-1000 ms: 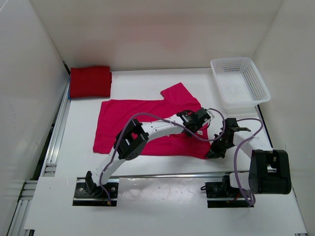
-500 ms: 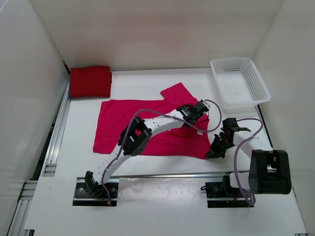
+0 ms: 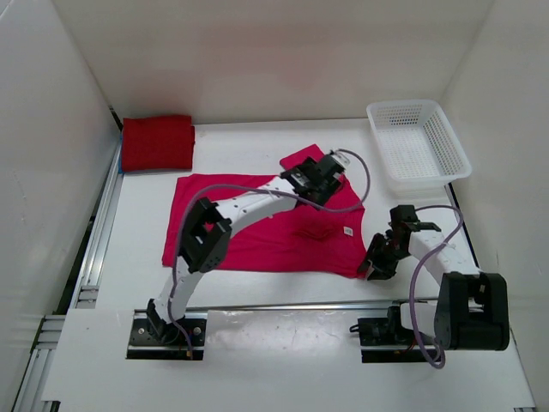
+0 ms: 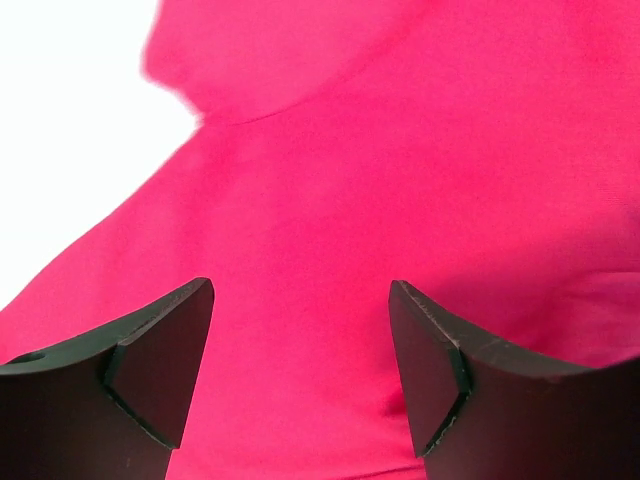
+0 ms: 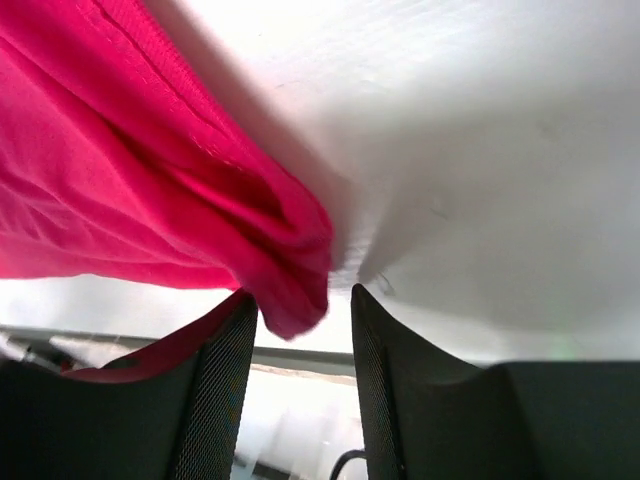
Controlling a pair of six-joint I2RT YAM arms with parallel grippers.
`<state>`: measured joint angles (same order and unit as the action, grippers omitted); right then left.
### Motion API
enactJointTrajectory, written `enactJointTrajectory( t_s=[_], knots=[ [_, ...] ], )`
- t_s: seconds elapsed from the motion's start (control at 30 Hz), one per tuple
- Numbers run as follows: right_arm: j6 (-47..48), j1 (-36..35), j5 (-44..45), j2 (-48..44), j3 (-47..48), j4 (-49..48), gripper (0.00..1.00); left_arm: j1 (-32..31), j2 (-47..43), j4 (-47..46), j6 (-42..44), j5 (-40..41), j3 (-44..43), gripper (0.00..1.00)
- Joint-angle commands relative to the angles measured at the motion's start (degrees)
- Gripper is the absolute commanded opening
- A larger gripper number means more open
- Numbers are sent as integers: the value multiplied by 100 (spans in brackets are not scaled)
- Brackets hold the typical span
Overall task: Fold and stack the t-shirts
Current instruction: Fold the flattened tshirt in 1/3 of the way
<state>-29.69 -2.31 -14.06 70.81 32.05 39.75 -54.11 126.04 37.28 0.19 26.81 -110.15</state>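
A pink-magenta t-shirt lies spread flat in the middle of the table, one sleeve pointing to the back. A dark red shirt sits folded at the back left. My left gripper hovers open over the pink shirt near that sleeve; in the left wrist view its gripper has only pink cloth below the parted fingers. My right gripper is at the shirt's near right corner. In the right wrist view the gripper stands open, with the loose corner of the cloth drooping between its fingers.
A white mesh basket stands at the back right. White walls close in the table on three sides. A metal rail runs along the left edge. A small white label shows on the pink shirt.
My left gripper has opened and moved back toward the sleeve. My right gripper has opened, loosing the shirt's corner. The shirt's right part now lies flatter.
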Motion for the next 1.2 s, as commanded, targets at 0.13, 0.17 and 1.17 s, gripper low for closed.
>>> enactJointTrajectory(
  t_s=[0.13, 0.17, 1.17],
  knots=[
    [-46, -112, 1327, -980, 1371, 833, 39, 1199, -1772, 34, -19, 71, 1703, 82],
    [-45, -286, 1327, -981, 1478, 833, 35, 1296, -1932, 34, -19, 70, 1951, 82],
    [122, -2591, 1652, 3686, 4176, -371, 1, 4241, -3595, 87, -19, -114, 6128, 81]
  ],
)
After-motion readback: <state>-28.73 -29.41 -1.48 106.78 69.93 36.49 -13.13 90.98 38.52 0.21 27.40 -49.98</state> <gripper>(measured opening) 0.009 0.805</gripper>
